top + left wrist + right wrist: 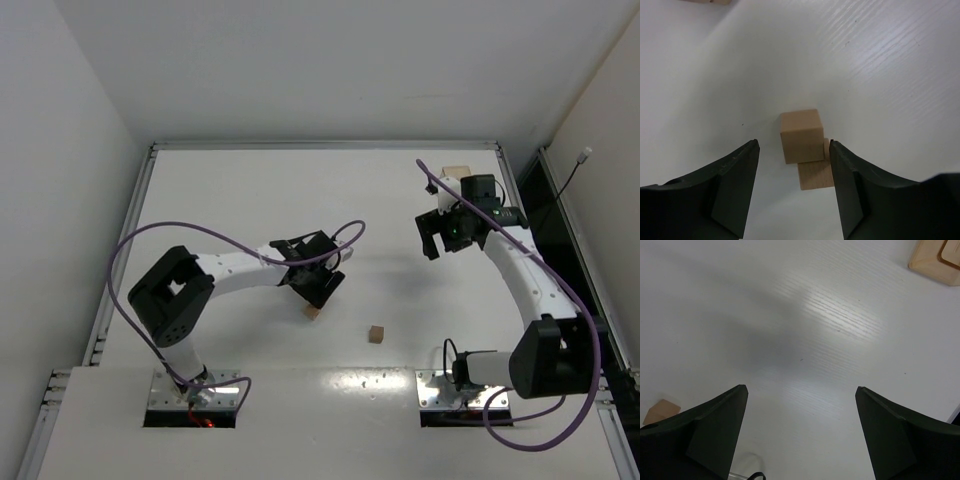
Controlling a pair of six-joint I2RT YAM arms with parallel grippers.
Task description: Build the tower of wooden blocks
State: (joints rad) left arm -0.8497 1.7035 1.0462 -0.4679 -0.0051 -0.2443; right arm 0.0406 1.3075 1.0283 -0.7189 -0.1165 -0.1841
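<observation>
The left gripper (pixel 320 288) hangs over the white table (pixel 240 190), tilted down, with its jaws apart and holding nothing. In the left wrist view the left gripper (pixel 793 143) frames two small wooden cubes just beyond its fingertips. The top block (pixel 801 134) sits on the lower block (pixel 816 176), shifted a little to one side so the edges do not line up. Both lie in the gap between the dark fingers (pixel 732 185) without touching them. From above, this pair shows as one small cube (pixel 313 312) just below the gripper's tip.

To the right of it, near but apart, a loose block (pixel 376 334) lies alone on the table.

Further right, the right gripper (pixel 438 244) is raised well apart from the blocks. In its wrist view the right gripper (pixel 801 388) has its jaws wide apart over bare table. A corner of a block (pixel 660 411) peeks out beside one finger. A pale tray (pixel 937 262) lies beyond the gripper, and the top view shows the tray (pixel 457 172) just behind it.
</observation>
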